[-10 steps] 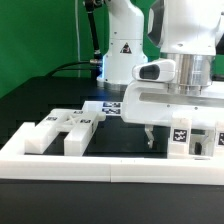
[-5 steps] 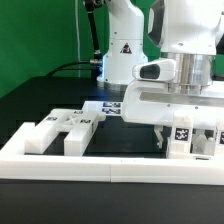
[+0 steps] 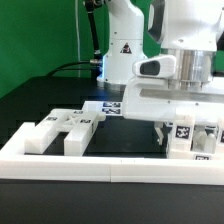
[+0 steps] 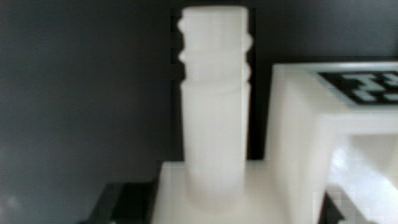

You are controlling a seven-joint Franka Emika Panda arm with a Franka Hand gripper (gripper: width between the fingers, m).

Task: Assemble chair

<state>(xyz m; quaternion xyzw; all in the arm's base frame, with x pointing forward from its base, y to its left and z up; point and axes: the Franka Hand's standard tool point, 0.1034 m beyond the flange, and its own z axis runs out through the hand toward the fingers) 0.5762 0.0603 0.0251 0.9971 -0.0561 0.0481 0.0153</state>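
My gripper point(image 3: 177, 142) hangs at the exterior view's right, shut on a white chair piece point(image 3: 183, 129) with a black-and-white tag. One grey finger point(image 3: 161, 138) presses its side. In the wrist view the held piece is a tall white post point(image 4: 217, 90) with a ridged edge, running down between my jaws point(image 4: 217, 206). A tagged white part of it stands right beside the post. One more chunky white chair piece rests at the exterior view's left. Whether the held piece touches the table is hidden.
A long low white border rail point(image 3: 100, 166) runs across the front. The marker board point(image 3: 104, 108) lies flat behind the pieces. The arm's white base point(image 3: 122, 45) stands at the back, before a green curtain. Another white tagged block point(image 3: 207, 140) just right is part of the held piece.
The jaws stood wide around the tagged piece a second ago and have since closed on it. The hand now sits very slightly higher.
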